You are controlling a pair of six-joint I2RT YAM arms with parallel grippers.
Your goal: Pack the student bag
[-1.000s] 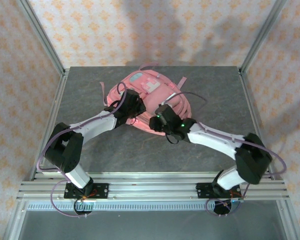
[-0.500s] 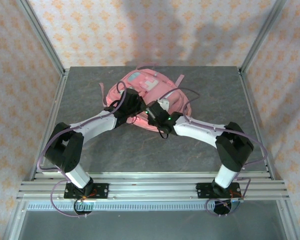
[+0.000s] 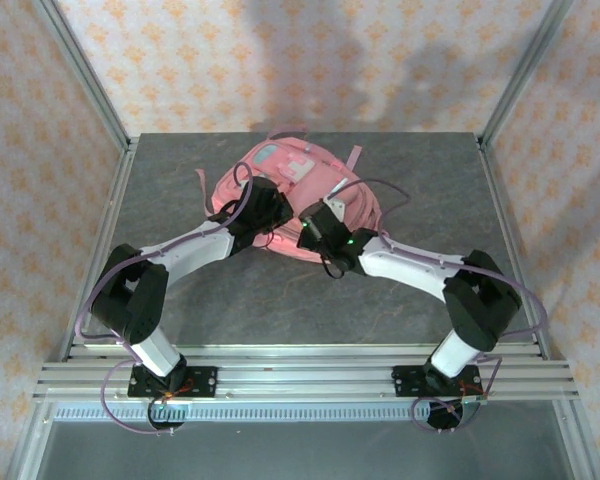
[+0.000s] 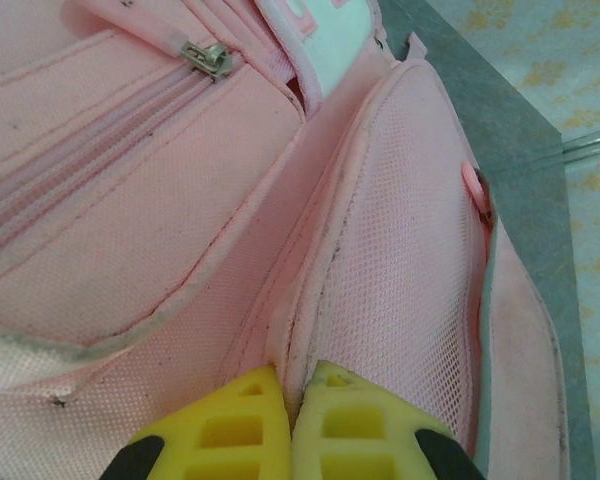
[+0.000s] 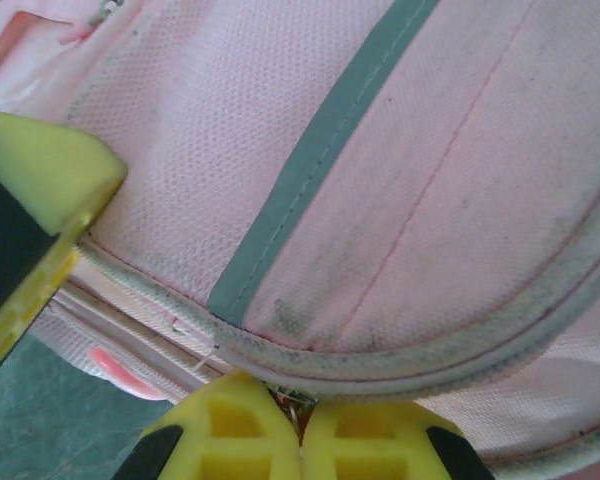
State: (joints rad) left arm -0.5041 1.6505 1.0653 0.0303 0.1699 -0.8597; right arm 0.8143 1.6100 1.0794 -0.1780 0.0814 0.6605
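Observation:
The pink student bag [image 3: 305, 185] lies flat at the back middle of the table, its white patch [image 3: 298, 166] facing up. My left gripper [image 3: 268, 215] rests on the bag's near left part. In the left wrist view that gripper [image 4: 292, 375] is shut on a raised pink seam beside a mesh side pocket [image 4: 400, 270]. My right gripper [image 3: 314, 226] is at the bag's near edge. In the right wrist view it [image 5: 300, 392] is shut on a small metal zip pull [image 5: 294, 402] under the bag's grey piped rim [image 5: 400, 360].
The grey table [image 3: 180, 300] is fenced by metal frame posts [image 3: 85, 75] at both back corners. Loose pink straps [image 3: 202, 182] trail off the bag to the left and back right. A yellow finger of the other arm [image 5: 40, 180] shows at the left of the right wrist view.
My right gripper has moved slightly toward the back and the right elbow has swung inward. The bag shifted slightly. The left arm has stayed put.

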